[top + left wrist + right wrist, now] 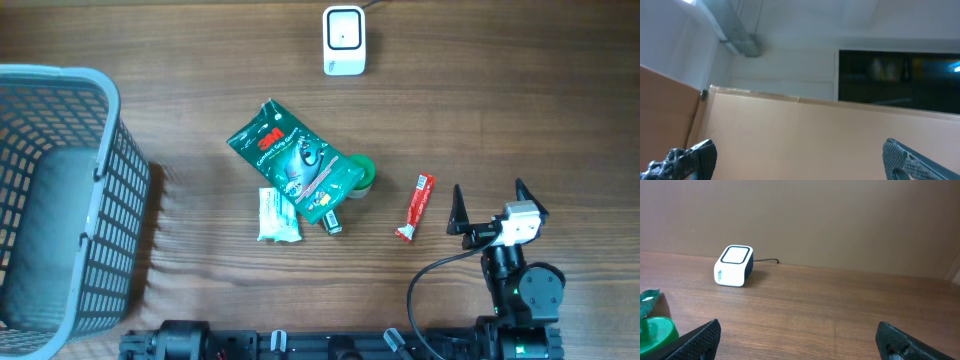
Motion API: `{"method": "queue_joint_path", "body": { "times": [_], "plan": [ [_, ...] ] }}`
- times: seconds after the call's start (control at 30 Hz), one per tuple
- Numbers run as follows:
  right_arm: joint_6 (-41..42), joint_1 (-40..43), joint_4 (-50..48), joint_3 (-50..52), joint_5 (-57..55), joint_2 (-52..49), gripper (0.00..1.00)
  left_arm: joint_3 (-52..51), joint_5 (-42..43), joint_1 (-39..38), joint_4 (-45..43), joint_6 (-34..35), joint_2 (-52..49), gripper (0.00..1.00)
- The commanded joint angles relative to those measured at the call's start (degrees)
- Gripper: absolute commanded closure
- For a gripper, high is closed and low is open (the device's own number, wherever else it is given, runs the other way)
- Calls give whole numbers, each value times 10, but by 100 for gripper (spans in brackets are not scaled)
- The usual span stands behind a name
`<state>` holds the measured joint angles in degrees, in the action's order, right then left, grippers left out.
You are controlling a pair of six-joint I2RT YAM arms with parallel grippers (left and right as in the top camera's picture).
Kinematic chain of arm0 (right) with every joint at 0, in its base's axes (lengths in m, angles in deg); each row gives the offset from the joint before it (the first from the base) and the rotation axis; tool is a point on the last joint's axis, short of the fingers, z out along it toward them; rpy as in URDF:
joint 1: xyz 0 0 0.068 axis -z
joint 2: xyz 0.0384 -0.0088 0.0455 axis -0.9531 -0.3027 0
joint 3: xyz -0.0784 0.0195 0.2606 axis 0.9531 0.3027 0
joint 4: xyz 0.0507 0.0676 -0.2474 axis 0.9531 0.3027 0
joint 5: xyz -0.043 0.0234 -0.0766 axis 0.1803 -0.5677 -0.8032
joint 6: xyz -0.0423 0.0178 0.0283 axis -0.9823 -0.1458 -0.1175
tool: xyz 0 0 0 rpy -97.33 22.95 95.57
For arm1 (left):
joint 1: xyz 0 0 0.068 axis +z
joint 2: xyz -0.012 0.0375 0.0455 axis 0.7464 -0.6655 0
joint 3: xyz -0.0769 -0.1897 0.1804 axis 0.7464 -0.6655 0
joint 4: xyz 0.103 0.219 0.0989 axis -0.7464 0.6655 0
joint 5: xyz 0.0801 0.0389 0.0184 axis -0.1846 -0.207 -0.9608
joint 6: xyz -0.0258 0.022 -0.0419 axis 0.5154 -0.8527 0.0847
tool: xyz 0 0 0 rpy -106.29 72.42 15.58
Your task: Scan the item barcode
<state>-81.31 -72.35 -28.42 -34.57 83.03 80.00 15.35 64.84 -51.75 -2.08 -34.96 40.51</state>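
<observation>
Basket (112,230) first, far left of the overhead view: grey plastic, rectangular, lattice walls under a smooth rounded rim. Its open top shows only its own solid grey floor.

On to the wooden table (520,90), brown with a fine grain. At top centre stands the scanner (344,40), a small white box with rounded corners and a dark-framed window on its face. The right wrist view catches it at centre left (733,266), with a thin black cable (765,260) running off behind it.

The items sit bunched mid-frame, well below the scanner. A glossy green pouch (290,160) lies flat and tilted. Its lower right edge overlaps a round green tub (364,176), and its lower left corner lies on a crinkled white packet (277,215). A small dark thing (333,224) pokes out beneath the pouch, too small to tell what. Right of the bunch, apart from it, lies a slim red sachet (416,207), nearly upright in the frame.

Right gripper (489,190), lower right: its black pointed fingers are spread wide, nothing between them, hanging just right of the sachet without touching it. Its own camera (797,330) shows only bare wood between the ribbed pads.

Left gripper (797,157): one finger in each lower corner of its view, spread fully apart, gripping nothing, facing a plain tan panel (800,130).
</observation>
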Motion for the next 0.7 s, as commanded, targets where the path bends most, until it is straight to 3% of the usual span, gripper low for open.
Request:
{"method": "queue_joint_path", "body": {
  "times": [0.0, 0.07, 0.13, 0.27, 0.3, 0.4, 0.5, 0.6, 0.67],
  "plan": [
    [3, -2, -10, 1, -3, 3, 0, -5, 3, 30, 24, 0, 3, 0],
    [122, -2, -5, 1, 47, 3, 0, -5, 3, 40, 14, 0, 3, 0],
    [369, -2, -12, 0, 122, 0, 0, -5, 2, 43, -15, 0, 3, 0],
    [680, -2, -19, 0, 191, -2, 0, -5, 3, 43, -26, 0, 3, 0],
    [702, -2, -26, 0, 210, -2, 0, -5, 3, 43, -18, 0, 3, 0],
    [584, -2, -81, -4, 293, -2, 0, -5, 5, 43, 56, 36, 3, 0],
    [542, -2, 32, -55, 261, -14, 1, -23, 5, 43, 134, 106, 3, 0],
    [508, -2, 132, -125, 213, -66, 1, -48, 5, 43, 179, 109, 3, 0],
    [442, -2, 175, -189, 213, -139, 0, -66, 11, 43, 204, 109, 3, 0]
  ]
}}
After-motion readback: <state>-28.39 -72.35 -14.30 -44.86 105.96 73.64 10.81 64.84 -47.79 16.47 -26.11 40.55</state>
